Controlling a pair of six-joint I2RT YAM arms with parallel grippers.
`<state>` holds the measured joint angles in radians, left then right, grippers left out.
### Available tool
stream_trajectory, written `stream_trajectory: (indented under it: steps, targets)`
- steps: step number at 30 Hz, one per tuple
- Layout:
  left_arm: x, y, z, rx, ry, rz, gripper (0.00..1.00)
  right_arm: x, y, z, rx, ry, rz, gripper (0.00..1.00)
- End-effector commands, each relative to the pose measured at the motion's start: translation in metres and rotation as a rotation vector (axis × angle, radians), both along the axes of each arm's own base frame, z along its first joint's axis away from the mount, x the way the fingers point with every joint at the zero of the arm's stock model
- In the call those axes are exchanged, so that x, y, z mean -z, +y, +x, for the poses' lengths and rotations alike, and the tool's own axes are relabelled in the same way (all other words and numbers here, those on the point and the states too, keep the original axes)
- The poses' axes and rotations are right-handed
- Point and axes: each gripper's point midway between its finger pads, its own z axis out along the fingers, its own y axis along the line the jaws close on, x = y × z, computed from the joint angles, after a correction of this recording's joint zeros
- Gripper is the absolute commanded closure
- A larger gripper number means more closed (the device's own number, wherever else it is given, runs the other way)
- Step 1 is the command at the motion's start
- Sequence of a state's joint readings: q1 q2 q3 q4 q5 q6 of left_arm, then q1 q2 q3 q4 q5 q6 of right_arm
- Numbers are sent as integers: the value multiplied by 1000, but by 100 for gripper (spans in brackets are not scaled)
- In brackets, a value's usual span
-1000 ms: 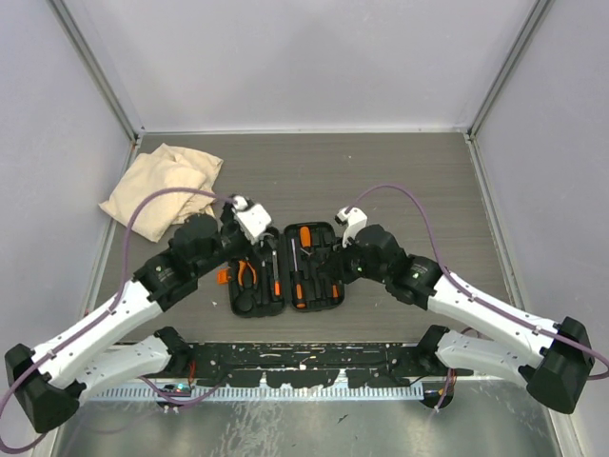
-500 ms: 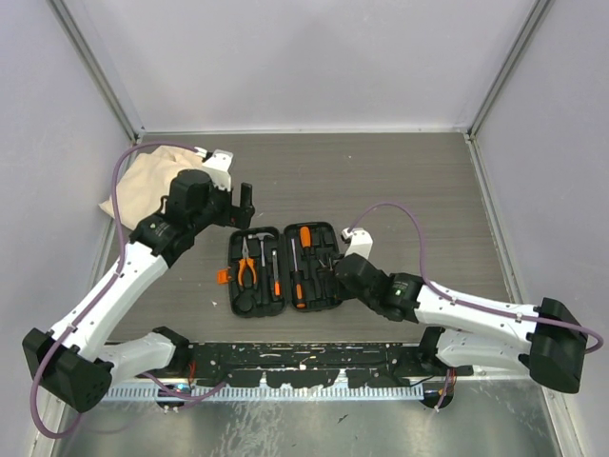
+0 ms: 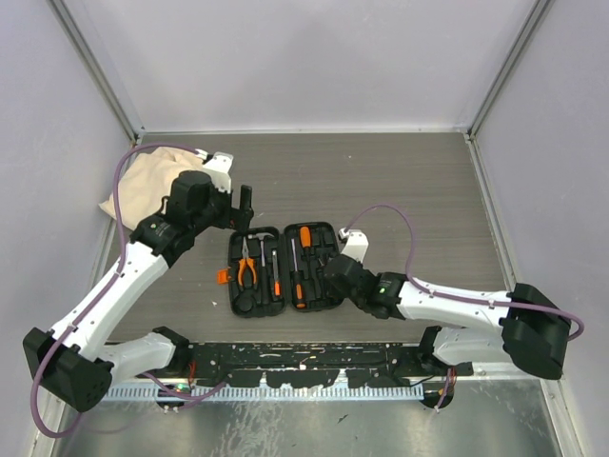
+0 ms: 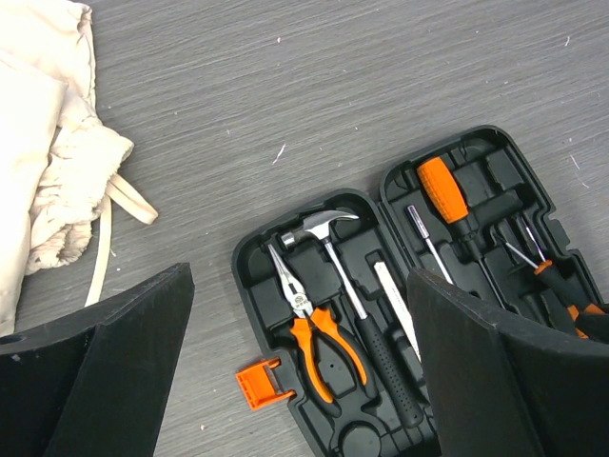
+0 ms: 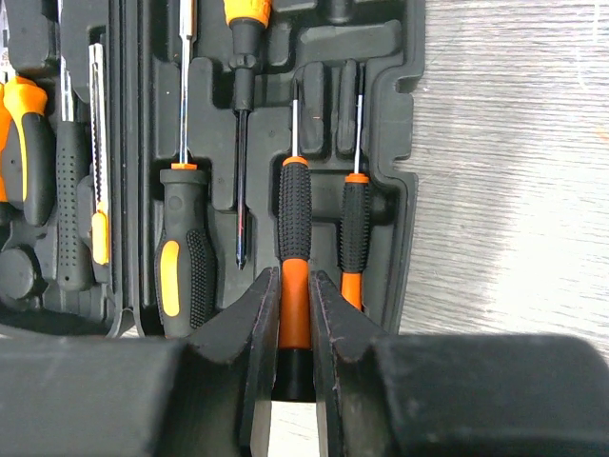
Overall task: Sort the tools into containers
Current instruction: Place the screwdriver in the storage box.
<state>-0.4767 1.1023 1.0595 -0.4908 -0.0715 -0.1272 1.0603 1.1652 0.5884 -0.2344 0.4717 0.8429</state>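
An open black tool case point(image 3: 285, 269) lies at mid-table with tools in its slots. The left wrist view shows orange-handled pliers point(image 4: 319, 333), a claw hammer point(image 4: 328, 228) and a large orange screwdriver point(image 4: 447, 190). My right gripper point(image 5: 294, 281) is low at the case's near right point(image 3: 335, 276). It is shut on the orange end of a small screwdriver point(image 5: 294, 219) held just above its slot. Another small screwdriver point(image 5: 355, 224) lies to its right. My left gripper point(image 4: 300, 381) is wide open and empty, held high above the case's left half point(image 3: 238, 205).
A beige cloth bag point(image 3: 152, 181) lies at the far left, also in the left wrist view point(image 4: 48, 143). An orange latch point(image 4: 262, 386) sticks out of the case's left edge. Grey walls enclose the table on three sides.
My left arm has stayed high and shifted a little to the left. My right arm has dropped low and brought the small screwdriver down toward the case's near right.
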Motion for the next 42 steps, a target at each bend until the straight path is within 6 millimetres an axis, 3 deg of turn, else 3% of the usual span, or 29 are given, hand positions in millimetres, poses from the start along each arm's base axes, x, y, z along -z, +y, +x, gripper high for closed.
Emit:
stream_trajectory:
  steps: [1, 9, 25, 30, 36, 42]
  targets:
    - [-8, -3, 2, 2, -18, -18, 5, -14, 17, 12, 29, -47, 77, 99]
    - [-7, -3, 1, 8, -13, -18, 5, -1, 11, 6, 56, -1, 56, 99]
    - [-4, -5, 1, 17, 4, -15, 4, 19, 17, -14, 9, 92, 19, 69]
    - [-3, -6, 1, 17, 13, -15, 4, 13, 20, -14, -8, 81, 32, 64]
    - [-1, -7, -1, 2, 44, -28, 4, -7, 24, -9, -58, 23, 40, 59]
    - [6, -6, -12, -34, 123, -69, 3, -24, 18, -2, -119, -37, -76, 51]
